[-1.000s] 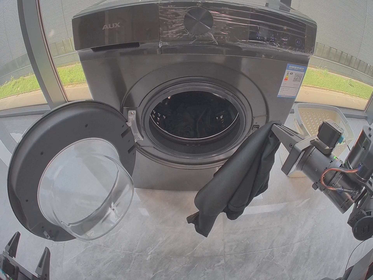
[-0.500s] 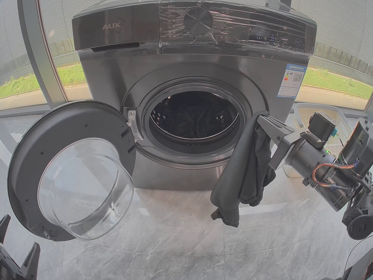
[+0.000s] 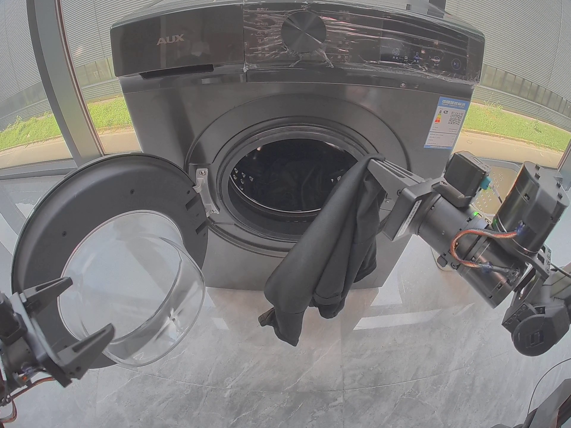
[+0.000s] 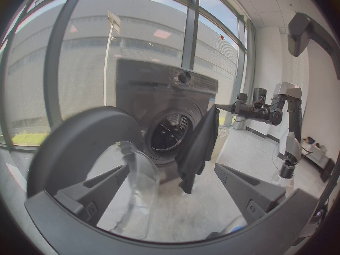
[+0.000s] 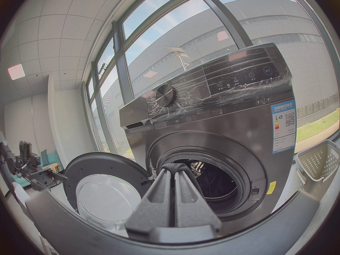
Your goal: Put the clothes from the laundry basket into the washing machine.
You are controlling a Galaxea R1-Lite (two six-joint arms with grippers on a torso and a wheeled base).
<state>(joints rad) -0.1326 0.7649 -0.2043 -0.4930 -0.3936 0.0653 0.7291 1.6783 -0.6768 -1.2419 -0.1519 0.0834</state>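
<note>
One grey washer stands on a pale floor before a window. Its round door is swung fully open to the robot's left, with the clear bowl facing out. Dark cloth lies inside the drum; it looks like clothes already loaded, though shade hides the detail.

A dark garment hangs in front of the right edge of the drum mouth. Its top is level with the rim and its lowest fold is just above the floor. A white basket sits on the floor just beside the washer's right side, behind the right arm.

The right gripper is at the right rim of the opening. Its fingers are pressed together on the garment's top fold, so the whole piece hangs from them. The left gripper is low on the left, in front of the open door. Its fingers are spread wide and hold nothing.
</note>
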